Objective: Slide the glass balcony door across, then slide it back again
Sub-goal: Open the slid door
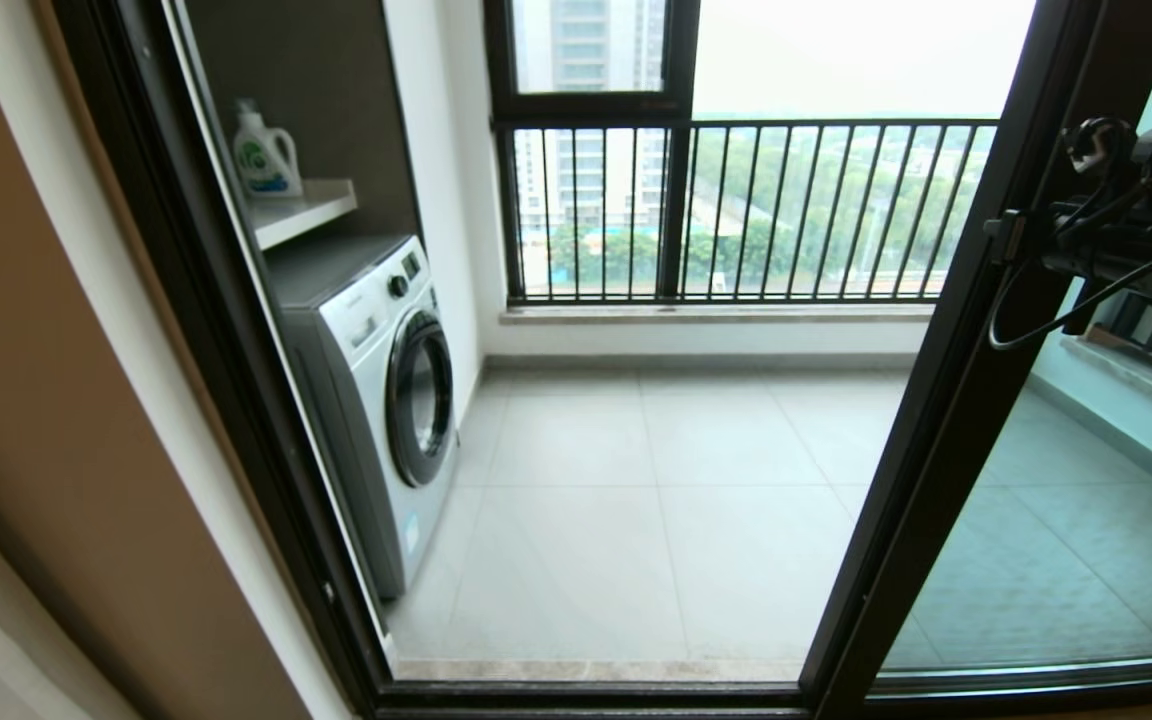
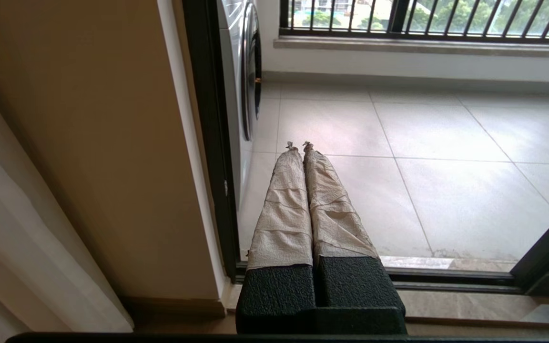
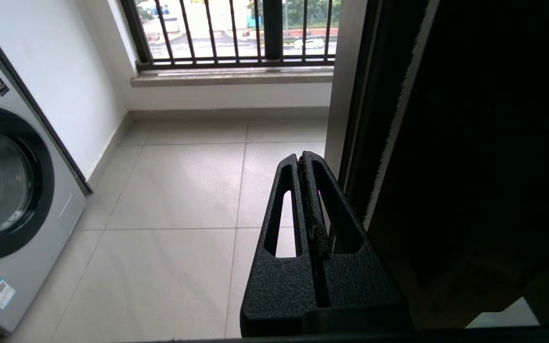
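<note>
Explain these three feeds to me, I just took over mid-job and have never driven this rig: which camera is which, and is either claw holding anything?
The wide picture comes from the robot's head, looking down through the doorway onto the balcony. The tall clear glass balcony door in its slim dark frame stands slid over to the right, so the opening is clear. Beyond it are a white front-loading washing machine, a white detergent bottle on a shelf and a black-barred railing window.

The other two pictures come from cameras on the wrists, behind the fingers. The left claw, wrapped in beige tape, is shut and empty, low near the left door jamb. The right claw, plain black, is also shut and empty, right beside the door's dark edge.
</note>
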